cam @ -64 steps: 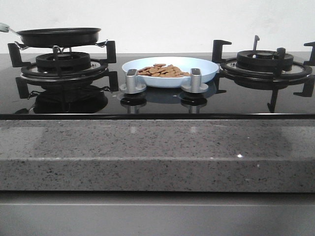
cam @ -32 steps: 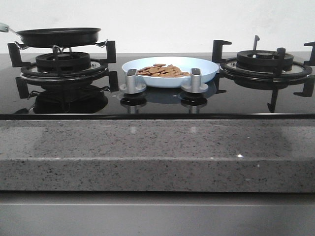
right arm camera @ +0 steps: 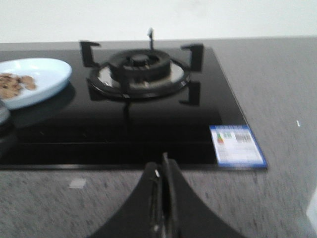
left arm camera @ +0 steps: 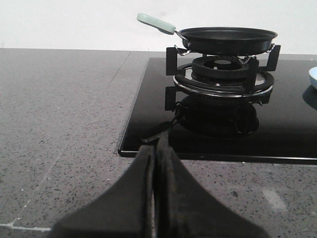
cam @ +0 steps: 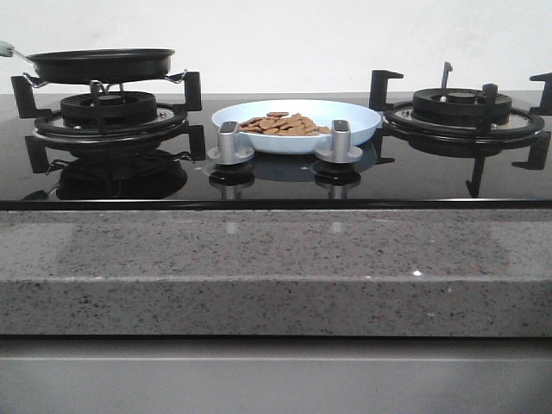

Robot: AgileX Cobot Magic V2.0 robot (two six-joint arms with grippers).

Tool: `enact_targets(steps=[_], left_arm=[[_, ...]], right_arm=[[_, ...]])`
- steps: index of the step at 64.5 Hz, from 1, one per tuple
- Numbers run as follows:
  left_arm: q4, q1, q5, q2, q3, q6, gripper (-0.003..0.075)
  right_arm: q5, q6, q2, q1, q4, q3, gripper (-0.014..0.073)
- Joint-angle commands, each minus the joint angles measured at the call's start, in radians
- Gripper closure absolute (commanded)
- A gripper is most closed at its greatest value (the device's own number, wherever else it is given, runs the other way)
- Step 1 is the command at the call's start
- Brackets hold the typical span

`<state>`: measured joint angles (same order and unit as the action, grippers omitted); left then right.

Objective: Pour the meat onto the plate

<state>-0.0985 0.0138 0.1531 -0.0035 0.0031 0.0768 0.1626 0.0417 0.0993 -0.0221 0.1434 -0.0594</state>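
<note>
Front view shows the meat [cam: 283, 124] already heaped in the plate [cam: 362, 129], which sits on the black glass hob [cam: 414, 177] between the two burners, just behind the two silver knobs [cam: 231, 143]; none of my arms appears in that picture. The frying pan [cam: 99, 64] rests level on the left burner's grate [cam: 108, 116], its pale handle pointing off to the left, and from what I can see of its rim nothing is heaped in it (the inside of the pan is hidden at this angle, so I cannot swear it is bare). My left gripper [left arm camera: 155, 163] hovers over the grey stone counter [left arm camera: 59, 124] in front of the hob's left corner, jaws pressed together on nothing, well apart from the pan. My right gripper [right arm camera: 162, 183] hangs likewise over the counter before the right burner [right arm camera: 141, 69], jaws pressed together and holding nothing, near the small blue label [right arm camera: 237, 145] stuck on the glass corner. I judge the pour itself to be done: the slices lie on the plate and the pan is set down. What is left, I think, is only to hold off and rest clear; if a check found slices in the pan, my left jaws would need to spread, reach the handle, and tip the pan toward the plate without knocking the knobs.
</note>
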Motion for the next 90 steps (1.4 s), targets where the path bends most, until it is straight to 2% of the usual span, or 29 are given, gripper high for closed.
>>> enact_targets(steps=[1, 15, 38, 90], left_arm=[[-0.009, 0.0, -0.074, -0.017, 0.006, -0.011, 0.0741], [-0.009, 0.0, -0.074, -0.017, 0.006, -0.011, 0.0741], [-0.009, 0.0, -0.074, -0.017, 0.006, -0.011, 0.0741], [-0.009, 0.0, -0.074, -0.017, 0.006, -0.011, 0.0741]], right_arm=[[-0.101, -0.035, -0.052, -0.016, -0.02, 0.042, 0.0655], [-0.033, -0.035, -0.127, -0.014, -0.022, 0.081, 0.0655], [-0.035, -0.035, -0.127, 0.029, -0.022, 0.081, 0.0655], [-0.035, -0.035, -0.127, 0.029, -0.022, 0.081, 0.0655]])
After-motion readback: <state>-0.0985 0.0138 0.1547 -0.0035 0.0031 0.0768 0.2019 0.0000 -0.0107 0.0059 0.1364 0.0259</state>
